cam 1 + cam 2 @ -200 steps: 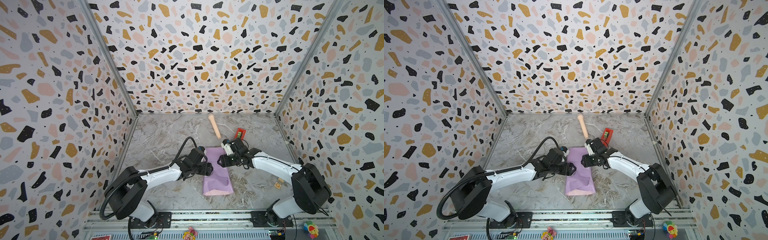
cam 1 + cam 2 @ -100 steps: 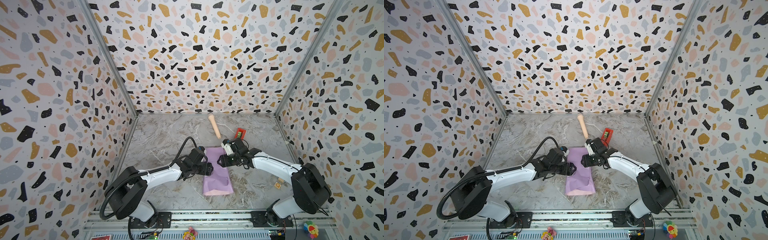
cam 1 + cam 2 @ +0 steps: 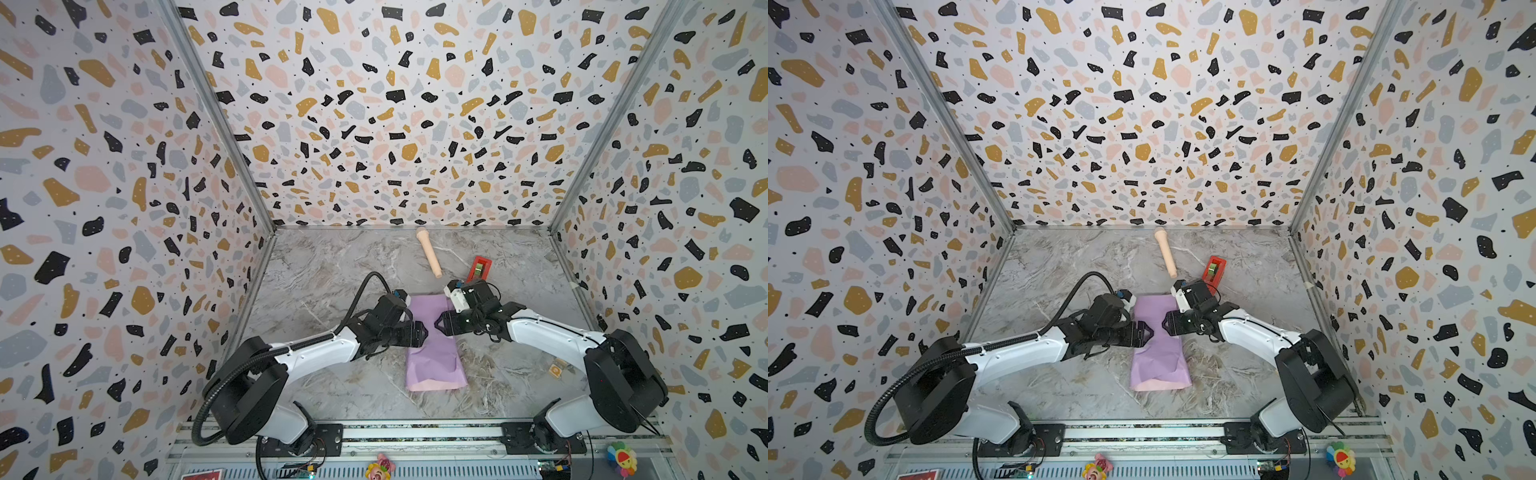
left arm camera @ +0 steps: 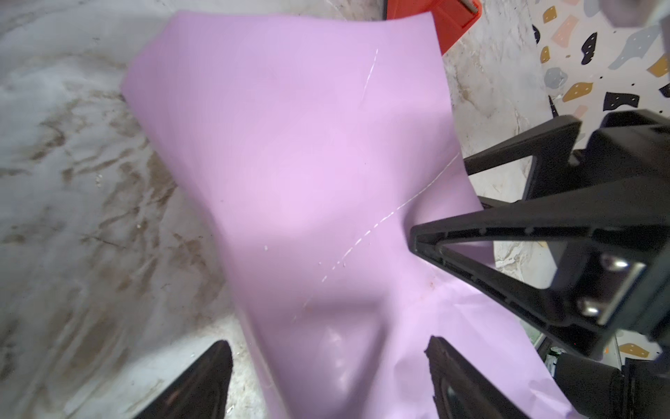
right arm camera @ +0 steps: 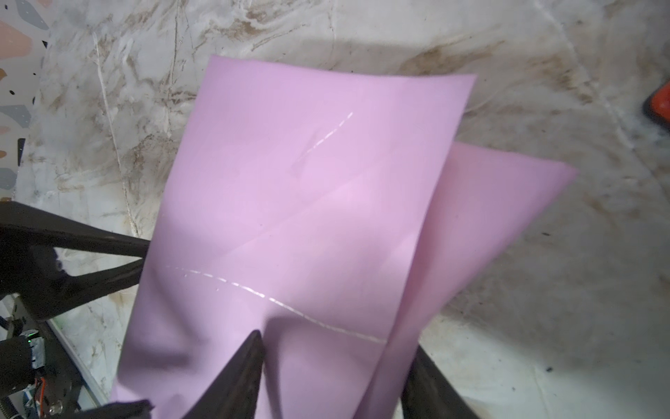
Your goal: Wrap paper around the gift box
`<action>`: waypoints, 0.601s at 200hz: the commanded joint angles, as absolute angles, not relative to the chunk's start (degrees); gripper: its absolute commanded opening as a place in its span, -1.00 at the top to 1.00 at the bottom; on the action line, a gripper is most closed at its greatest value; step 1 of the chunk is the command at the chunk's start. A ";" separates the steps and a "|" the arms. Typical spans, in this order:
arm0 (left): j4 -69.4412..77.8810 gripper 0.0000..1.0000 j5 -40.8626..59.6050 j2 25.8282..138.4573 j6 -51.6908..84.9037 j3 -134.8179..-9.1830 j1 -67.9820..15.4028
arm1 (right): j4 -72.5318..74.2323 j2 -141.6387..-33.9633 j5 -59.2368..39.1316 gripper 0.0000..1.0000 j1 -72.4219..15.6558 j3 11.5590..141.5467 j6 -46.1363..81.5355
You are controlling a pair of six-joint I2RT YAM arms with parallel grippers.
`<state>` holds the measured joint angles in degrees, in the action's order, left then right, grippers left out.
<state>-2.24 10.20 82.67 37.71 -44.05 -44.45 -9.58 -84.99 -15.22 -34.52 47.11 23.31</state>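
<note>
Marble tabletop (image 3: 332,291) is bearing the paper (image 3: 434,353) lower-centre, box hidden; my left gripper is rising, I'm keeping left fingers (image 4: 214,373) wide astride it, right fingers (image 5: 246,366) half-spread over a fold, grip unclear, wrapping stalling.

Arms low and inward, left gripper (image 3: 424,332) and right gripper (image 3: 437,325) nearly tip to tip, fingers (image 4: 203,384) apart.

Place: I'm in a robot lab cell right now, a closed test booth.
Walls: terrazzo-print panels (image 3: 395,124) box me in on three sides, metal strips (image 3: 221,120) at the corners.
Table: marble-look sheet (image 3: 324,266), scuffed brown.
Mounting: my arm bases (image 3: 320,440) sit bolted on an aluminium rail (image 3: 415,434) up front.
Wiring: bare circuit boards (image 3: 305,471) and a corrugated cable hose (image 3: 870,426) showing, plain as day.
</note>
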 commanded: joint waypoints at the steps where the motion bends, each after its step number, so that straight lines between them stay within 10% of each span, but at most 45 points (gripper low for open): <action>1: -0.96 -0.71 10.63 81.22 38.27 -42.73 -43.45 | -14.68 -88.37 -12.74 -0.14 -34.94 43.69 22.41; 120: -4.54 -0.69 11.79 86.23 33.90 -41.98 -42.63 | -16.75 -87.79 -12.59 -0.15 -34.95 47.61 21.89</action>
<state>-2.09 12.53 84.99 36.25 -42.52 -42.48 -9.76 -84.93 -15.27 -34.48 47.31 23.46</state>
